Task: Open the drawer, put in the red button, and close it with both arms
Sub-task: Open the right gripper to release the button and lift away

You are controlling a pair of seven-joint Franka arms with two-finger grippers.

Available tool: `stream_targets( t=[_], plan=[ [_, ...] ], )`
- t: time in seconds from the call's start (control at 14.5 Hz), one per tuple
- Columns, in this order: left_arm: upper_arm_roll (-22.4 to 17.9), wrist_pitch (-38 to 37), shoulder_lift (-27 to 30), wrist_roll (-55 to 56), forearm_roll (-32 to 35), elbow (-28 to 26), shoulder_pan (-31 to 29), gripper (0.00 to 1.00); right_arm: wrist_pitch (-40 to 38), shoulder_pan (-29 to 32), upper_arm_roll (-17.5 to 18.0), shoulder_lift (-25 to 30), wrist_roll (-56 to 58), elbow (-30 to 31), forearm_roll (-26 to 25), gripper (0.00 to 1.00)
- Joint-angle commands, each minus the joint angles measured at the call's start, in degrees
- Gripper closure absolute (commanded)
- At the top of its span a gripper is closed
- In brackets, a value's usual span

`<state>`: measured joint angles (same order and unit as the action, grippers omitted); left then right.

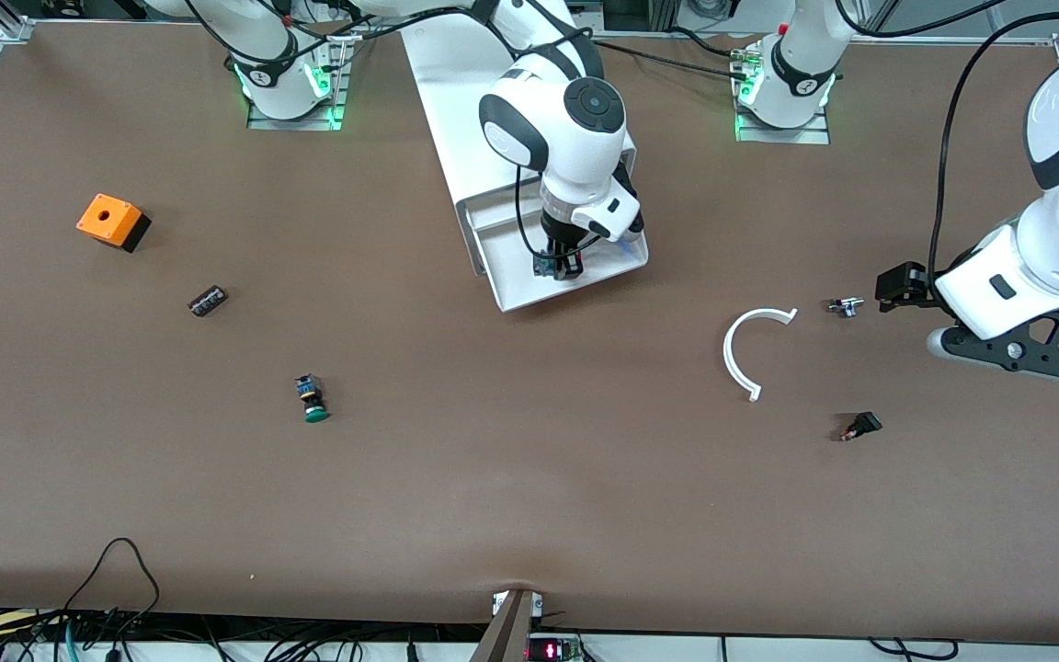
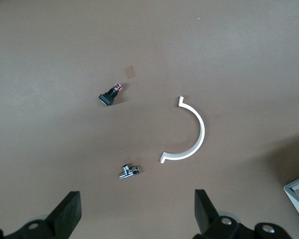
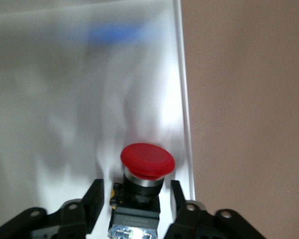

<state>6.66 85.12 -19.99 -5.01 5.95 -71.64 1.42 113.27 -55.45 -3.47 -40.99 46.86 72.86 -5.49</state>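
The drawer (image 1: pixel 502 246) stands pulled out of the white cabinet (image 1: pixel 456 83) toward the front camera. The red button (image 3: pixel 147 160) lies on the drawer's white floor (image 3: pixel 65 109), close to a side rim, red cap pointing away from the wrist. My right gripper (image 1: pixel 559 267) is down in the drawer. In the right wrist view it (image 3: pixel 136 193) is open, with a finger on each side of the button's black body and a small gap at each. My left gripper (image 1: pixel 1017 357) waits open over the table at the left arm's end, nothing in it (image 2: pixel 137 214).
A white arc piece (image 1: pixel 739 354), a small metal part (image 1: pixel 845 307) and a black switch (image 1: pixel 861 426) lie near the left gripper. A green-capped button (image 1: pixel 313 400), a small dark part (image 1: pixel 208 301) and an orange box (image 1: pixel 111 221) lie toward the right arm's end.
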Motion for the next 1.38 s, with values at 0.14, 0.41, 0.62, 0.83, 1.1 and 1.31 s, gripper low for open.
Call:
stream_targets(
  t=[0.14, 0.41, 0.62, 0.83, 1.1, 1.31],
  plan=[
    [0.2, -0.9, 0.1, -0.1, 1.0, 0.6, 0.3, 0.00, -1.1, -0.6, -0.5, -0.8, -2.0, -1.7, 0.1, 0.00],
    [0.2, -0.8, 0.1, 0.0, 1.0, 0.6, 0.3, 0.00, -2.5, -0.4, -0.7, -0.2, -1.9, -3.9, 0.1, 0.00],
    [0.3, -0.9, 0.2, 0.2, 1.1, 0.6, 0.3, 0.00, -3.6, 1.3, -0.8, 0.0, -1.9, -7.4, 1.5, 0.00],
    [0.2, -0.9, 0.3, 0.2, 1.1, 0.5, 0.1, 0.00, -3.7, 3.6, -3.5, 2.7, -1.8, -8.0, 9.1, 0.00],
    [0.2, -1.0, 0.3, 0.2, 1.1, 0.5, -0.5, 0.00, -4.5, 7.5, -5.1, 7.8, -1.9, -7.9, 13.1, 0.00],
    [0.2, -1.3, 0.3, 0.2, 1.0, 0.4, -0.4, 0.00, -5.5, 10.8, -5.1, 11.1, -2.2, -7.6, 13.6, 0.00]
  ],
)
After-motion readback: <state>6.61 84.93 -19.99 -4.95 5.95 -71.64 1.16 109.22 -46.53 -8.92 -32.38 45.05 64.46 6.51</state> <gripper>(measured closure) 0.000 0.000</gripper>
